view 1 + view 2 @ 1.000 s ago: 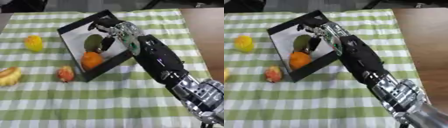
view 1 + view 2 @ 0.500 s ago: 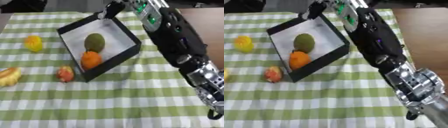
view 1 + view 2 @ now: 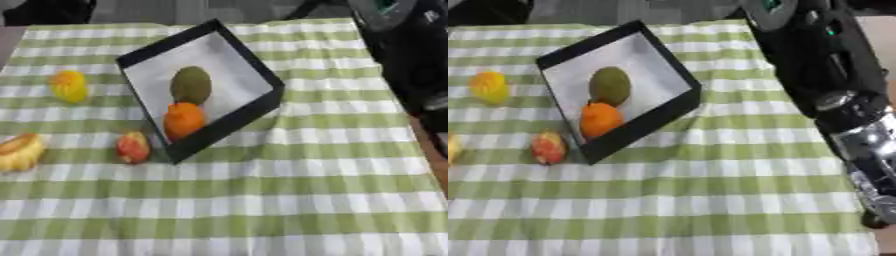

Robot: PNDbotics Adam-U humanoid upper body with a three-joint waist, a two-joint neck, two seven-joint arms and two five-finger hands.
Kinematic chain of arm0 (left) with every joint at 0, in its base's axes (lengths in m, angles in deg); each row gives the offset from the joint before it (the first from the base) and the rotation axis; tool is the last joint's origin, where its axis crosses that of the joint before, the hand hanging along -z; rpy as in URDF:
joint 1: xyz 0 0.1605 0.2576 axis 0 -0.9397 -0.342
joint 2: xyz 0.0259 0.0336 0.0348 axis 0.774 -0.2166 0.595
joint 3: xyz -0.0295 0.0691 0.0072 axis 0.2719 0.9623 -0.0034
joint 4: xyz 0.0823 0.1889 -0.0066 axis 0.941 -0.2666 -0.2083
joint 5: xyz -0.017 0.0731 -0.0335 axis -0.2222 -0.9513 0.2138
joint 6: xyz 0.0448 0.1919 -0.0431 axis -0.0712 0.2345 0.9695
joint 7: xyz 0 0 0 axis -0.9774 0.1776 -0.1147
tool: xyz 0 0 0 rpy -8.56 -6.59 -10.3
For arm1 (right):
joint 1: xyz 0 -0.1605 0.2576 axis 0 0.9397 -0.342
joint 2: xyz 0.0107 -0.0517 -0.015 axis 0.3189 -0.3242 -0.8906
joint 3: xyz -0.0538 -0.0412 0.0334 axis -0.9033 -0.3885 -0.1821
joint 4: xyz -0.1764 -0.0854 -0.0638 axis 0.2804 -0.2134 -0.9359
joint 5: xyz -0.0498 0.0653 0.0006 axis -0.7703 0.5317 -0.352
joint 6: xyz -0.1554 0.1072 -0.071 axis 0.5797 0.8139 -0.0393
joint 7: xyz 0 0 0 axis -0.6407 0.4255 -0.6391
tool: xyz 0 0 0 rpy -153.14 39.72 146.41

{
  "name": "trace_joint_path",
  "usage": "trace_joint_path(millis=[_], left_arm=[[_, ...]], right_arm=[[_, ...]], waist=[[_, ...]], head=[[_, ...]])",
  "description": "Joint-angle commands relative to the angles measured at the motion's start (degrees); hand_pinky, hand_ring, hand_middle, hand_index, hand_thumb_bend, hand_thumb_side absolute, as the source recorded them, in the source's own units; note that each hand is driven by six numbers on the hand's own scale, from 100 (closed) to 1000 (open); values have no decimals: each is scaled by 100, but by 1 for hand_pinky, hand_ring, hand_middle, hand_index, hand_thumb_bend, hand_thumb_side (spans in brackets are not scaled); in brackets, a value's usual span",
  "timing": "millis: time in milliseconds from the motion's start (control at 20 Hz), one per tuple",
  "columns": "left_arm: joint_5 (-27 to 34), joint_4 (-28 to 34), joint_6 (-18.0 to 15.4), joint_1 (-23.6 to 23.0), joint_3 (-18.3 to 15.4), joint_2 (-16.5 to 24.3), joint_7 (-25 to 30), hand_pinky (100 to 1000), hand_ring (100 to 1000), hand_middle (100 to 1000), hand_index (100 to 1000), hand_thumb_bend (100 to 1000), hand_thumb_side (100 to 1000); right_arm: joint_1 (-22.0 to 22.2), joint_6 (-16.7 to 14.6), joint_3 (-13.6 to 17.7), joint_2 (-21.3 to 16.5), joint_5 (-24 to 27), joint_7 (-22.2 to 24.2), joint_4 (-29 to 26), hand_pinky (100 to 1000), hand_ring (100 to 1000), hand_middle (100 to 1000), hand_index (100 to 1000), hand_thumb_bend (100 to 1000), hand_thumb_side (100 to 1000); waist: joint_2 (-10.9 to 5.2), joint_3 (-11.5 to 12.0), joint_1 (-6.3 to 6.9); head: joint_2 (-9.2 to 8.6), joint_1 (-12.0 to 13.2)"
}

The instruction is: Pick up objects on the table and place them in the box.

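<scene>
A black box (image 3: 259, 73) with a white floor lies on the green checked cloth. Inside it are a green fruit (image 3: 191, 85) and an orange (image 3: 184, 120), touching each other. Left of the box, on the cloth, lie a yellow fruit (image 3: 68, 85), a red fruit (image 3: 133, 147) close to the box's near corner, and a yellow-orange fruit (image 3: 19, 152) at the left edge. My right arm (image 3: 824, 65) runs up the right side, and its hand is beyond the top edge. My left hand does not show.
The green checked cloth (image 3: 262, 200) covers the table, with bare brown tabletop (image 3: 881, 30) at the right edge. Dark shapes stand beyond the far edge.
My right hand has risen out of the box and gone past the top edge, leaving the green fruit beside the orange. The arm has swung to the right.
</scene>
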Motion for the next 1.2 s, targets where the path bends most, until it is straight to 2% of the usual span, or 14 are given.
trace_joint_path(millis=[50,100,150,200,300,400,500,700,850,1000,1200], left_arm=[[-208,138,96,-10,-88,418,18,779,821,790,890,254,747],[-381,167,199,-39,-57,534,70,781,818,785,888,240,692],[-634,220,332,-61,-20,662,186,781,818,784,888,239,685],[-955,280,511,-79,40,832,376,786,812,764,879,230,605],[-1690,423,955,-71,166,1169,928,800,819,772,880,265,553],[-2493,636,1355,-34,364,1587,1817,838,850,812,892,340,527],[-3127,852,1542,5,523,1941,2852,872,879,844,900,389,523],[-3821,1078,1626,55,769,2428,4782,912,910,872,902,463,496],[-4115,1196,1631,102,890,2544,5843,928,918,864,887,525,396],[-4444,1287,1712,114,965,2552,6316,940,925,860,881,535,272],[-4790,1252,1854,56,1102,2532,6497,934,917,841,859,544,152]], right_arm=[[212,237,158,-823,847,-137,-912,892,828,802,882,441,149],[385,336,195,-1063,1117,-236,-1162,890,818,784,865,416,219],[578,439,243,-1303,1392,-372,-1416,890,817,783,863,399,230],[787,535,294,-1533,1668,-524,-1653,890,812,777,854,258,321],[1203,703,414,-1933,2161,-849,-2068,891,809,773,849,179,382],[1674,735,593,-2267,2576,-1216,-2494,891,805,768,842,173,389],[2113,712,812,-2476,2866,-1585,-2790,890,799,762,836,190,370],[2796,475,1238,-2615,3087,-2181,-2893,888,787,750,825,217,340],[3204,411,1473,-2604,3136,-2502,-2899,888,781,744,820,214,345],[3466,424,1619,-2527,3178,-2711,-2900,887,775,737,815,208,348],[3691,469,1719,-2432,3222,-2895,-2900,887,771,732,811,203,356]], waist=[[-140,-31,-4],[-135,-51,-6],[-130,-65,-10],[-123,-82,-10],[-114,-95,-4],[-103,-106,14],[-94,-108,32],[-83,-122,71],[-83,-139,94],[-81,-159,103],[-72,-185,111]], head=[[-12,99],[-12,125],[-12,141],[-12,152],[-12,159],[-12,169],[-12,161],[-12,152],[-12,186],[-12,256],[-12,343]])
